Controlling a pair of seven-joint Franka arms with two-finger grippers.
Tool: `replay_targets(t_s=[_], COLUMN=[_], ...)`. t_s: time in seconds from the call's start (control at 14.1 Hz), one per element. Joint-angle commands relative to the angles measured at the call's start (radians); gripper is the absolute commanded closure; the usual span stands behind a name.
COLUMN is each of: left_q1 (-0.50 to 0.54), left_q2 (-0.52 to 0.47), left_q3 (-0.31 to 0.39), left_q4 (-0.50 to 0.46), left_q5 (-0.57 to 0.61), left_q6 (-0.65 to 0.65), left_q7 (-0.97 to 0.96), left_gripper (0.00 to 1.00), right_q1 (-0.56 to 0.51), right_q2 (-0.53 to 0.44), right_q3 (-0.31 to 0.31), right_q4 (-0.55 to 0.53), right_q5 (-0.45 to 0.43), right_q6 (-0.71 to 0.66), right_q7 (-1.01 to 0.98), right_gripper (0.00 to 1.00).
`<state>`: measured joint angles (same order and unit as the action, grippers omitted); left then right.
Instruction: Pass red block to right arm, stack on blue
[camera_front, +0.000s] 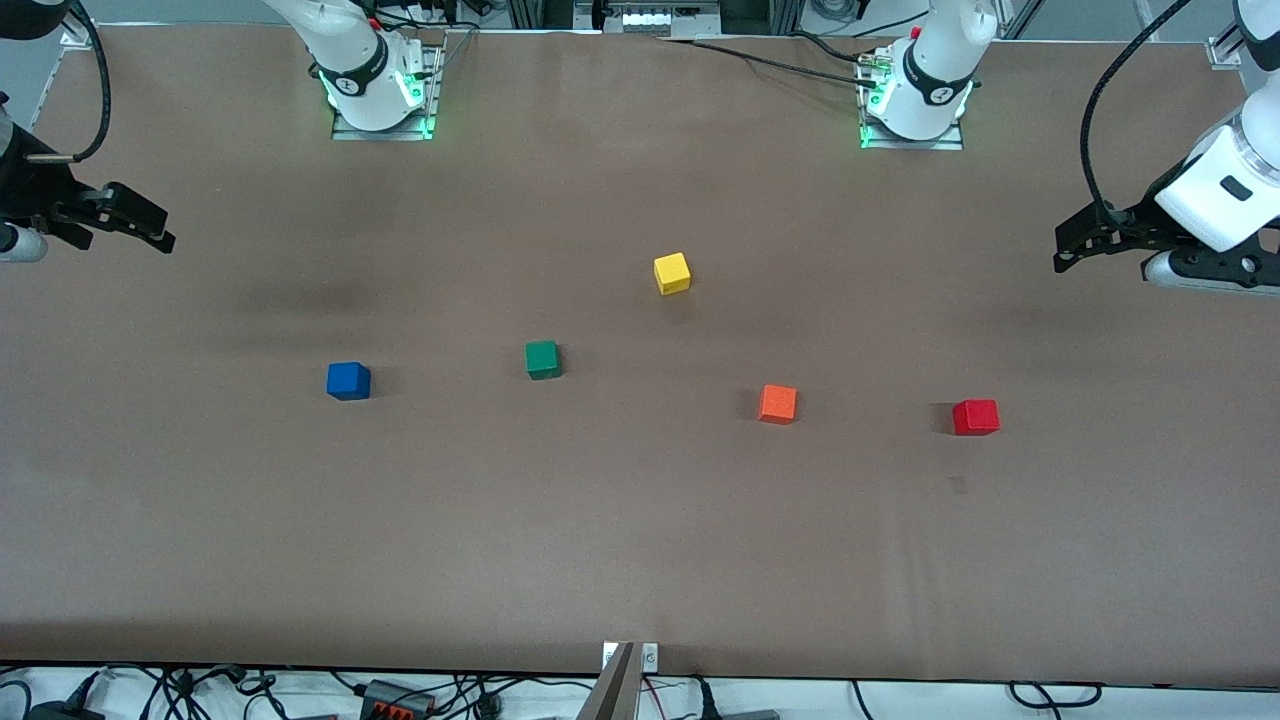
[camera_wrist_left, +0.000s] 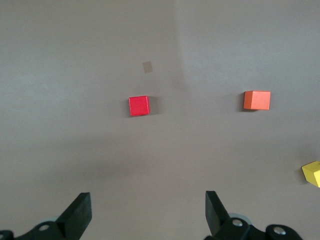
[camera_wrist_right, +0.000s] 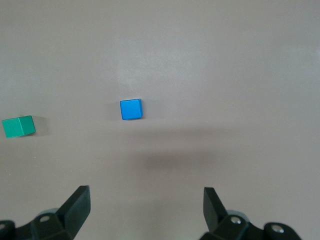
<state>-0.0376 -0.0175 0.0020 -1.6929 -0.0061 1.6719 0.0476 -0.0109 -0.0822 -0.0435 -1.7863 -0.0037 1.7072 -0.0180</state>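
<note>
The red block lies alone on the brown table toward the left arm's end. The blue cube sits toward the right arm's end, nothing on it. My left gripper hangs open and empty over the left arm's end of the table, well apart from the red block. Over the other end my right gripper is also open and empty, apart from the blue cube.
Between the two blocks stand a green cube, an orange cube and a yellow cube. A small tape mark lies just nearer the front camera than the red block.
</note>
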Motion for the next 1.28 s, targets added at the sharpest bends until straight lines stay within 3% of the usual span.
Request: replay_targets(t_s=[0.0, 0.85, 1.21], left_q1=[-0.004, 0.015, 0.015], left_q2=[0.005, 0.048, 0.138], left_q3=[0.01, 0.02, 0.02], left_q4=[0.022, 0.038, 0.041], left_q5=[-0.021, -0.025, -0.009], left_q6=[-0.021, -0.055, -0.051], left_q7=[0.026, 0.018, 0.024], left_gripper=[0.0, 0.0, 0.0], right_q1=[-0.003, -0.003, 0.003], right_q2=[-0.019, -0.011, 0.011], right_q3=[0.004, 0.004, 0.005], right_q4=[-0.013, -0.004, -0.004], right_q5=[-0.006, -0.009, -0.009], right_q6=[-0.008, -0.006, -0.005], right_q7=[-0.013, -0.014, -0.013], right_gripper=[0.0, 0.0, 0.0])
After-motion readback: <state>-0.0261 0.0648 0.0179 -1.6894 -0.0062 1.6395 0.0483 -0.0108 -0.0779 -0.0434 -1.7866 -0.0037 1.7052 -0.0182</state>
